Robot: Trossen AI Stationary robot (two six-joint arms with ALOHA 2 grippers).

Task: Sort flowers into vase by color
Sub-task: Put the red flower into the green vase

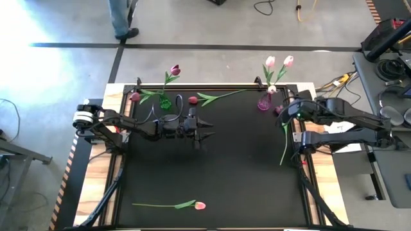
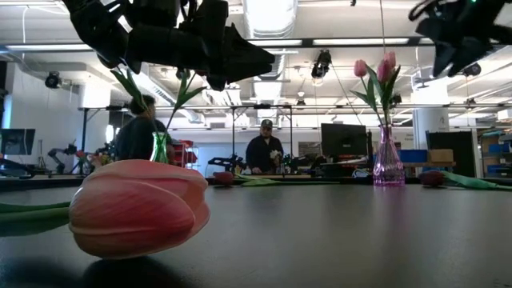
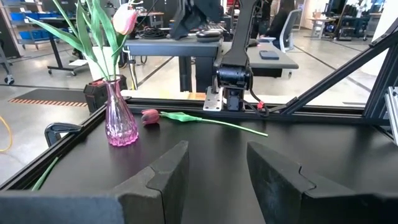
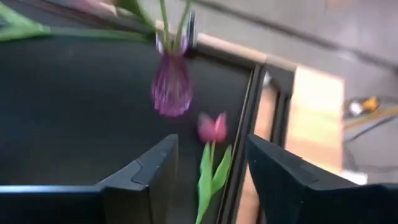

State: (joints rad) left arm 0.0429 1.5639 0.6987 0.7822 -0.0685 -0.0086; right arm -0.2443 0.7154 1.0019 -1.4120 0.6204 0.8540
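A black table top (image 1: pixel 212 160) is seen from above, framed by a dark rail. At its far right stands a pink glass vase (image 1: pixel 264 102) holding three pale pink tulips (image 1: pixel 279 62); at its far left a green glass vase (image 1: pixel 166 102) holds two dark red tulips (image 1: pixel 174 70). One dark red tulip lies flat along the far edge, right of the green vase (image 1: pixel 135 97), with its stem running toward the pink vase. A pale pink tulip (image 1: pixel 200 206) lies at the near edge, its head filling the low view's foreground (image 2: pixel 140 208).

The left gripper (image 1: pixel 209 127) is held above the far-left part of the table; its wrist view shows the fingers (image 3: pixel 165 171) parted with nothing between them.

The right gripper (image 1: pixel 282 114) is placed over the right edge, just near of the pink vase. In its wrist view the fingers (image 4: pixel 152 165) are spread, and a reddish-pink tulip (image 4: pixel 212 127) lies on the table beyond the gap, ungripped. From above, only that flower's stem (image 1: pixel 284 142) is clear.

The low view shows people (image 2: pixel 264 148) at benches behind the table.
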